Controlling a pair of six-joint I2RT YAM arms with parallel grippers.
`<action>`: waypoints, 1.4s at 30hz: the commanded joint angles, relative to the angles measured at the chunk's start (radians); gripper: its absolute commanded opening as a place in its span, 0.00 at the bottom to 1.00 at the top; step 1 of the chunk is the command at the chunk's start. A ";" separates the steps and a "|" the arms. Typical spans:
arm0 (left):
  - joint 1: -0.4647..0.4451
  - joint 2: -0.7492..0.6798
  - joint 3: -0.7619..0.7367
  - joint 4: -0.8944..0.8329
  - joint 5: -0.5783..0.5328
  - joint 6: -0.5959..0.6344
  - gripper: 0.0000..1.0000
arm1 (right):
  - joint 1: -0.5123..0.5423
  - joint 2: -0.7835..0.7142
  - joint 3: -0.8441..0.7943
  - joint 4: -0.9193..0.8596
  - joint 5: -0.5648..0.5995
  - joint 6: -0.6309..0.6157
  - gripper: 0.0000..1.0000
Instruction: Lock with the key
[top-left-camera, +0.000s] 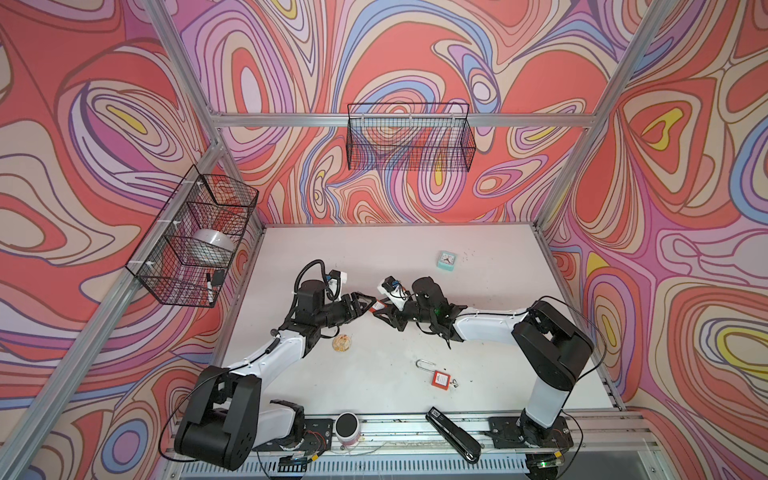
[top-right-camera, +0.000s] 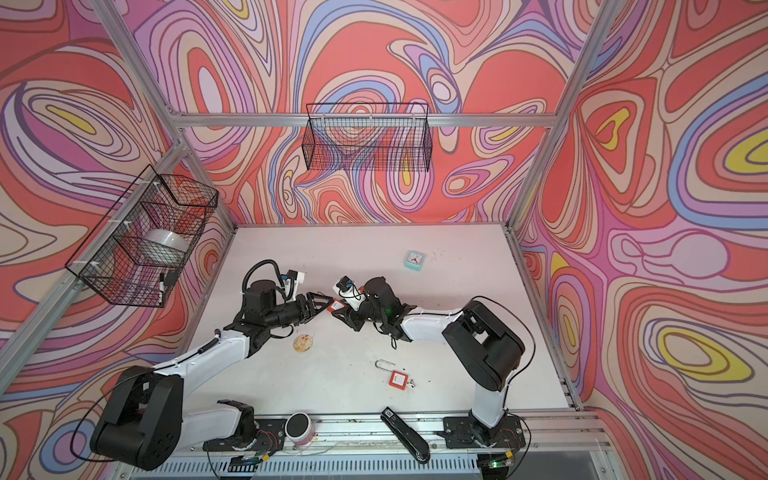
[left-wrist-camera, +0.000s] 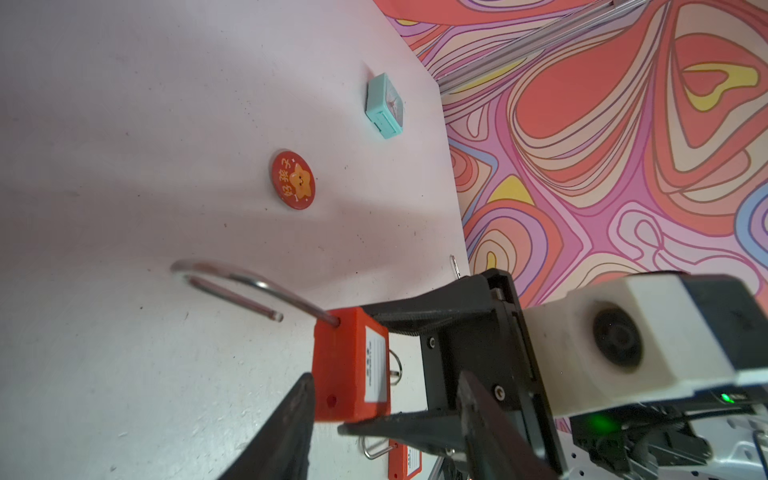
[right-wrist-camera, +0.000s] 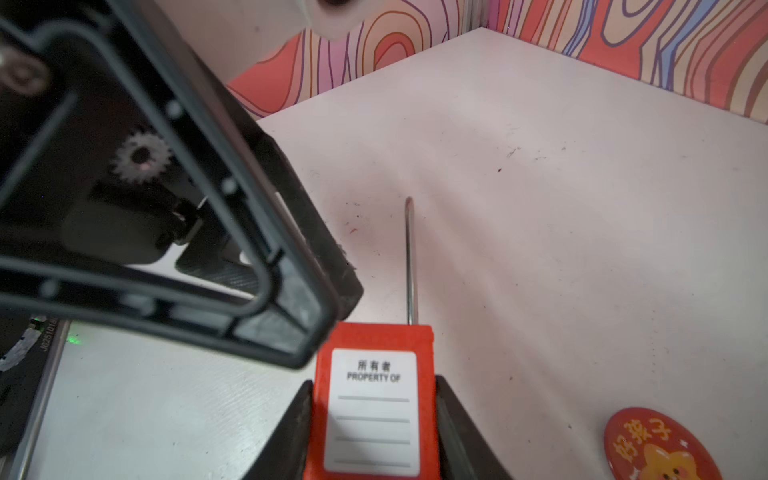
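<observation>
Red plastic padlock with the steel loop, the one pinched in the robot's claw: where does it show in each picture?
In a top view: the red plastic padlock is just below the picture's centre.
In a top view: the padlock, same height, a little further left.
Left wrist view: padlock low, just left of centre.
Right wrist view: padlock bottom centre, label facing the camera.
Shared landmark: the white tabletop, in all four.

Over the middle of your desk (top-left-camera: 415, 249), a padlock (left-wrist-camera: 349, 365) sits between left pincer (top-left-camera: 368, 305) and right pincer (top-left-camera: 381, 313); a second padlock (top-left-camera: 441, 379) lies nearer you, a clock (top-left-camera: 446, 262) farther back, right.
</observation>
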 joint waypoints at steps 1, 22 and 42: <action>-0.003 0.035 0.014 0.131 0.019 -0.068 0.48 | -0.001 -0.044 0.022 0.005 -0.032 0.004 0.29; -0.021 0.045 0.033 0.086 0.011 -0.042 0.01 | -0.002 -0.062 0.016 0.038 -0.034 0.023 0.33; -0.021 0.088 0.082 0.416 -0.018 -0.135 0.00 | -0.094 -0.335 -0.105 0.099 0.150 0.436 0.87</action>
